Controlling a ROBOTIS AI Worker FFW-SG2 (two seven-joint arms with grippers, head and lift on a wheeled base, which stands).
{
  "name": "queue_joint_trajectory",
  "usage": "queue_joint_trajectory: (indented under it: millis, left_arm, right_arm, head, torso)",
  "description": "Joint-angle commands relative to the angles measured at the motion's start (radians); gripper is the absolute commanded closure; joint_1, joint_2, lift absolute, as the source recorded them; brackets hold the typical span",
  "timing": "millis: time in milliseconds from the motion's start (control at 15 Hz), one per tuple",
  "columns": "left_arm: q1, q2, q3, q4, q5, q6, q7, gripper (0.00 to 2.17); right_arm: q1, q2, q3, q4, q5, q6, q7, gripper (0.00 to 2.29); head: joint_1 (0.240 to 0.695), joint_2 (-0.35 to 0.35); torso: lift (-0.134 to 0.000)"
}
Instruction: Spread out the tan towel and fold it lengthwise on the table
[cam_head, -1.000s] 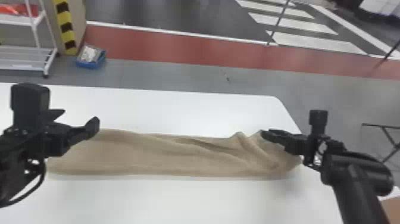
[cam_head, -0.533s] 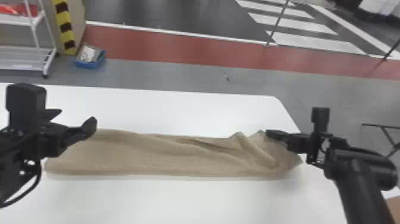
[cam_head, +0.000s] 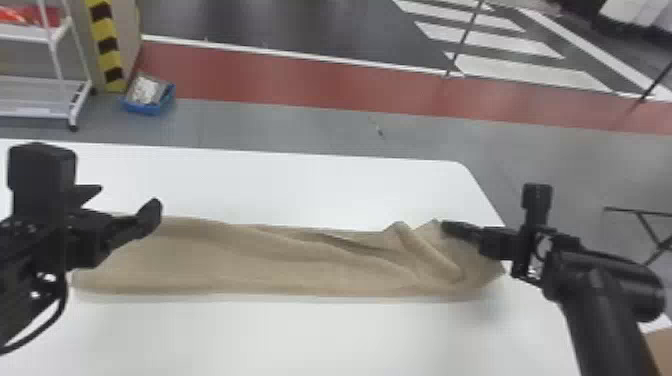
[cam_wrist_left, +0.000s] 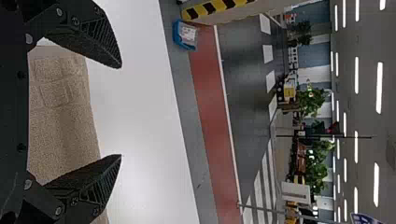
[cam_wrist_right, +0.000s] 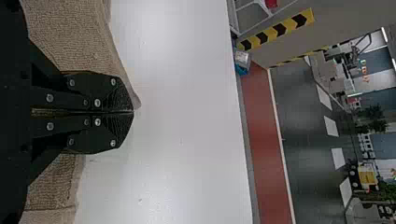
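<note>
The right pincer, black and flat-fingered, is pressing its fingers together and pinching the rough-woven tan towel by the far edge near its right end. The left pincer, also black, is holding its fingers wide, with nothing between them, and is hovering over the towel's left end.

From one pincer to the other, the towel is stretching sideways in a long, narrow strip. Its left part is lying fairly flat, while soft ridges are running across the middle and the cloth is rising into peaks just beside the right pincer. A pointed corner is sticking out past that pincer, nearer the bench's right edge.

Underneath, the smooth white bench is spreading out on both sides of the strip, its far right corner curving round. Beyond it, a grey floor is running up to a broad red band, with white crossing stripes lying on dark ground farther off. To the left, a blue bin is sitting near a yellow-and-black striped post and a white wire rack. Farther back, green plants are standing under glowing ceiling lights.
</note>
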Motion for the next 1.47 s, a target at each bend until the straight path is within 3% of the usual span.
queue_joint_trajectory:
  millis: [0, 400, 600, 733, 800, 1133, 1400]
  left_arm:
    - [0.005, 0.000, 0.000, -0.003, -0.001, 0.000, 0.000, 0.23]
    - [0.019, 0.008, 0.003, -0.023, -0.002, 0.006, -0.001, 0.23]
    - [0.019, 0.009, 0.000, -0.023, -0.002, 0.006, -0.003, 0.23]
    - [0.019, 0.011, 0.000, -0.023, -0.004, 0.006, -0.003, 0.23]
    - [0.019, 0.011, 0.000, -0.023, -0.004, 0.006, -0.003, 0.23]
    - [0.019, 0.011, -0.003, -0.024, -0.005, 0.006, -0.003, 0.23]
    - [0.019, 0.011, -0.003, -0.026, -0.007, 0.006, -0.003, 0.23]
  right_arm:
    - [0.003, 0.008, -0.003, -0.007, -0.001, 0.003, 0.000, 0.10]
    - [0.002, 0.008, 0.019, -0.001, 0.018, -0.012, -0.008, 0.24]
    - [-0.001, 0.008, 0.022, -0.001, 0.024, -0.006, 0.000, 0.56]
    - [-0.003, 0.005, 0.020, -0.003, 0.027, 0.006, 0.000, 0.61]
    - [-0.003, 0.002, 0.020, -0.003, 0.027, 0.019, 0.001, 0.79]
    - [-0.004, 0.002, 0.013, -0.009, 0.019, 0.049, 0.021, 1.02]
    - [0.063, 0.023, -0.018, -0.161, -0.024, 0.132, 0.035, 1.02]
  head:
    - [0.695, -0.292]
    - [0.695, -0.287]
    - [0.695, -0.286]
    - [0.695, -0.285]
    - [0.695, -0.285]
    - [0.695, -0.289]
    - [0.695, -0.287]
  torso:
    - [-0.124]
    - [-0.124]
    - [-0.124]
    - [-0.124]
    - [-0.124]
    - [-0.124]
    - [-0.124]
